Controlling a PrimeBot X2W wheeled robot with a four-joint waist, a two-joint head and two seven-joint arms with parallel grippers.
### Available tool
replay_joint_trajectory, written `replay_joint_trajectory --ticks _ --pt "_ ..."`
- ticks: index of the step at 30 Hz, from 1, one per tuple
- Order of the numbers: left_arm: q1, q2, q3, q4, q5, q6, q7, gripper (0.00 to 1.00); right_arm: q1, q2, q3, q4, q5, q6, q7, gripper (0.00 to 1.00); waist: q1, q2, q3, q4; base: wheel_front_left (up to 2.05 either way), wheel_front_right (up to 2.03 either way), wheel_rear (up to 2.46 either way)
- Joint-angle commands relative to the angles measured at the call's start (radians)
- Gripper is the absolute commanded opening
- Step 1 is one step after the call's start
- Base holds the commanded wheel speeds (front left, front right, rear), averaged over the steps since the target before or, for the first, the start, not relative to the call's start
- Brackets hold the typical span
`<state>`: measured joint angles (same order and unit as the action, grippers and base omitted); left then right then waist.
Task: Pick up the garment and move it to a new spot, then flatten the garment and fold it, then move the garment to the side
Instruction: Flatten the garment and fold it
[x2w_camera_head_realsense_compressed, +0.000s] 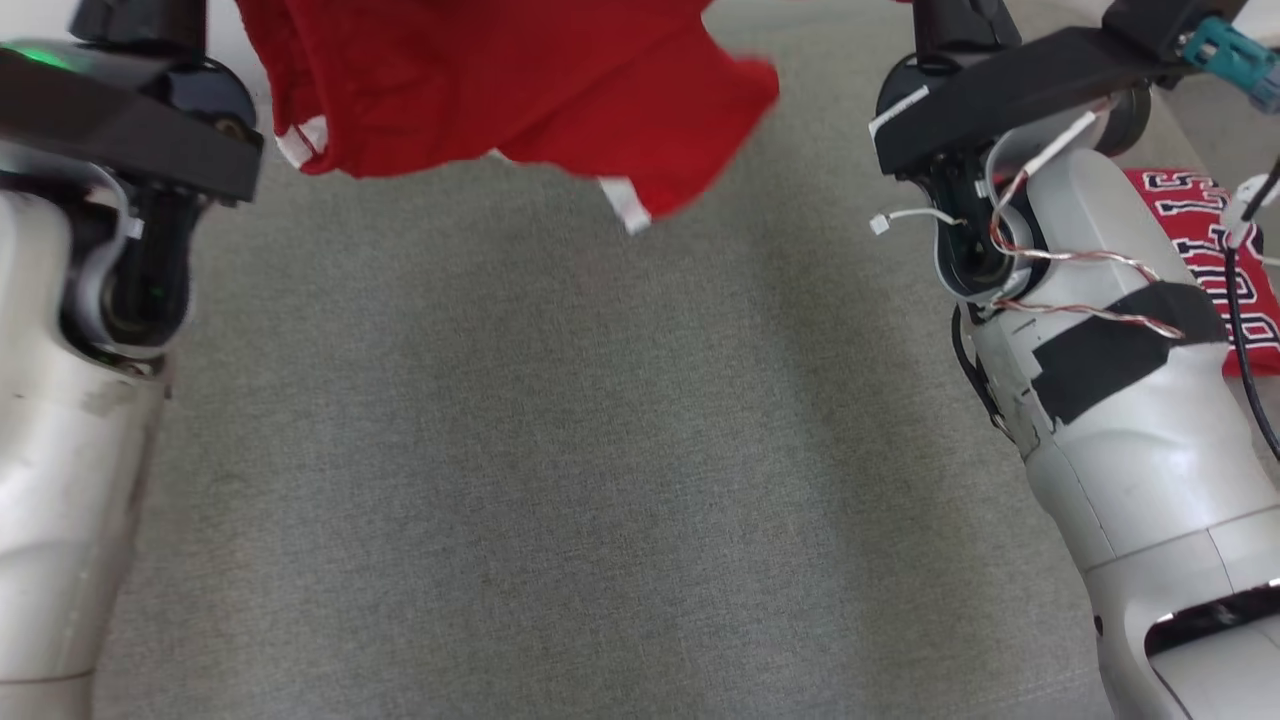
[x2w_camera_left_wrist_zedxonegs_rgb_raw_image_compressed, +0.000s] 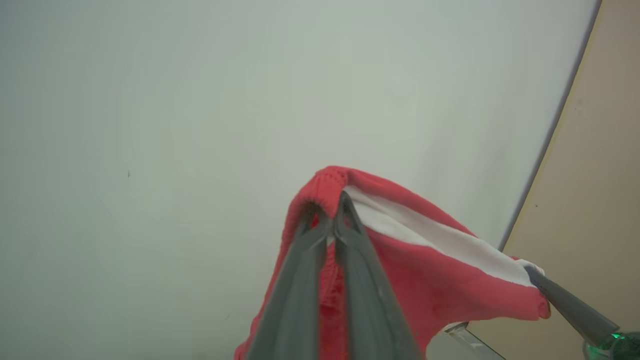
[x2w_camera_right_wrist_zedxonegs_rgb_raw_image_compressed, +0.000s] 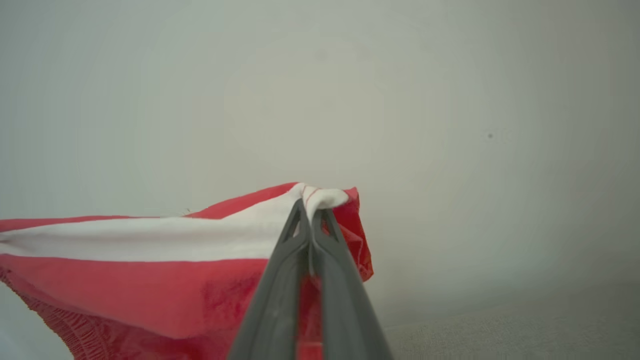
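Observation:
The garment (x2w_camera_head_realsense_compressed: 500, 80) is red with white trim and hangs in the air above the grey surface at the top of the head view. In the left wrist view my left gripper (x2w_camera_left_wrist_zedxonegs_rgb_raw_image_compressed: 330, 210) is shut on a bunched red edge of the garment (x2w_camera_left_wrist_zedxonegs_rgb_raw_image_compressed: 425, 280). A white stripe runs from there to a dark finger of the other gripper (x2w_camera_left_wrist_zedxonegs_rgb_raw_image_compressed: 565, 305) at the lower right. In the right wrist view my right gripper (x2w_camera_right_wrist_zedxonegs_rgb_raw_image_compressed: 310, 212) is shut on the white-striped corner of the garment (x2w_camera_right_wrist_zedxonegs_rgb_raw_image_compressed: 125, 280), which stretches off to the left.
A grey cloth-covered surface (x2w_camera_head_realsense_compressed: 600, 450) lies below, between my left forearm (x2w_camera_head_realsense_compressed: 60, 450) and right forearm (x2w_camera_head_realsense_compressed: 1100, 400). Another red cloth with white lettering (x2w_camera_head_realsense_compressed: 1200, 260) lies at the right edge behind the right arm. A pale wall (x2w_camera_left_wrist_zedxonegs_rgb_raw_image_compressed: 200, 100) stands behind.

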<state>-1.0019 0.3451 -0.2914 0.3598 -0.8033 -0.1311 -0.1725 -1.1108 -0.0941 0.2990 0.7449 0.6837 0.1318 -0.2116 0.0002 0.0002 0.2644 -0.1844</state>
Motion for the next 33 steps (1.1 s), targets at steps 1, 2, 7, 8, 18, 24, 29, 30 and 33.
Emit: replay_joint_trajectory --ticks 1,2,7,8,18,24,29,30,33 --pt "-0.024 0.016 -0.004 0.003 -0.011 0.001 0.015 0.0 -0.028 0.009 0.008 0.014 0.014 -0.002 0.003 0.0 -0.0002 -0.0002 0.042 -0.013 0.0 0.0 0.0" --pt "-0.04 0.02 -0.001 0.005 -0.026 0.001 0.029 0.0 -0.049 0.012 0.009 0.028 0.024 -0.002 0.009 0.0 -0.0002 -0.0002 0.057 -0.014 0.0 0.0 0.0" --pt "-0.15 0.037 0.024 0.037 -0.041 0.027 0.082 0.0 -0.188 0.02 0.008 0.104 0.043 -0.002 0.026 0.0 -0.0002 -0.0002 0.166 -0.012 0.0 0.0 0.0" --pt "-0.181 0.038 0.029 0.043 -0.032 0.04 0.078 0.0 -0.224 0.021 -0.003 0.119 0.048 -0.002 0.019 0.0 -0.0002 -0.0002 0.193 -0.011 0.0 0.0 0.0" --pt "-0.445 -0.003 0.12 0.103 0.029 0.094 -0.083 0.0 -0.486 -0.011 -0.292 0.077 -0.06 -0.004 -0.057 0.0 -0.0002 -0.0002 0.347 0.006 0.0 0.0 0.0" --pt "-0.434 -0.043 0.177 0.098 0.045 0.047 -0.097 0.0 -0.416 0.024 -0.431 -0.101 -0.22 -0.007 -0.057 0.0 -0.0002 -0.0002 0.392 0.027 0.0 0.0 0.0" --pt "-0.35 -0.078 0.155 0.115 0.032 0.012 -0.095 0.0 -0.333 0.036 -0.359 -0.123 -0.241 -0.003 -0.055 0.0 -0.0002 -0.0002 0.397 0.047 0.0 0.0 0.0" --pt "-0.35 -0.078 0.155 0.115 0.032 0.012 -0.095 0.0 -0.333 0.036 -0.359 -0.123 -0.241 -0.003 -0.055 0.0 -0.0002 -0.0002 0.397 0.047 0.0 0.0 0.0" --pt "-0.272 -0.08 0.12 0.103 0.015 0.002 -0.093 0.0 -0.263 0.033 -0.281 -0.124 -0.214 -0.003 -0.054 0.0 -0.0002 -0.0002 0.375 0.059 0.0 0.0 0.0"
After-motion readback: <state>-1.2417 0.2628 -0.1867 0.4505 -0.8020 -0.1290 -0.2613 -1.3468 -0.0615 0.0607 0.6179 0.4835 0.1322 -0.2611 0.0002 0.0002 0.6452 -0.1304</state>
